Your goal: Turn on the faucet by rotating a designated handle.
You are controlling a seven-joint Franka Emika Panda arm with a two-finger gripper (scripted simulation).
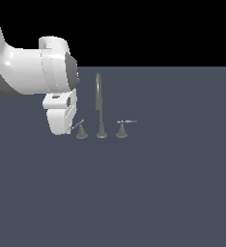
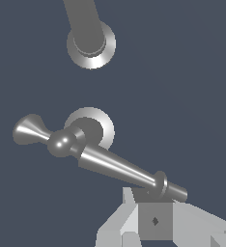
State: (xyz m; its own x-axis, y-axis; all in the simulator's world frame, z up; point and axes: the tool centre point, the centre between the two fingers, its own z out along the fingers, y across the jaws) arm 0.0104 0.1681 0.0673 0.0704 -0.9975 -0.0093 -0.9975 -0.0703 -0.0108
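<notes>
Here, nearest the wrist camera, the pale grey blocky gripper (image 2: 156, 219) fills the lower edge of the wrist view, and one square finger pad (image 2: 155, 221) sits right under the far tip of the handle (image 2: 116, 165), a thin dull-grey metal lever with a ringed end that tapers from a small ball joint. The pad looks to be touching or just beside the lever's ringed tip; whether the jaws are parted or closed cannot be told, since only this one pad shows clearly. Behind the ball joint the lever's short flared tail points the other way, and its round cone base rests on the flat dark blue-grey floor (image 2: 182, 96). Beyond that, the round foot of the spout stands apart from the handle's base.

In the exterior view, the white rounded robot arm (image 1: 37, 72) comes in from the upper left of the frame, and its gripper (image 1: 62, 120) hangs left of centre, with the fingers hidden behind the hand body. Just beside it, at centre left, the handle (image 1: 79, 126) tilts upward from its base. The small dull-grey three-piece faucet (image 1: 100, 103) stands in a row at the frame's centre: the tall thin gooseneck spout in the middle, and the matching right-hand lever (image 1: 125, 123), lying level, to the right of the spout.
</notes>
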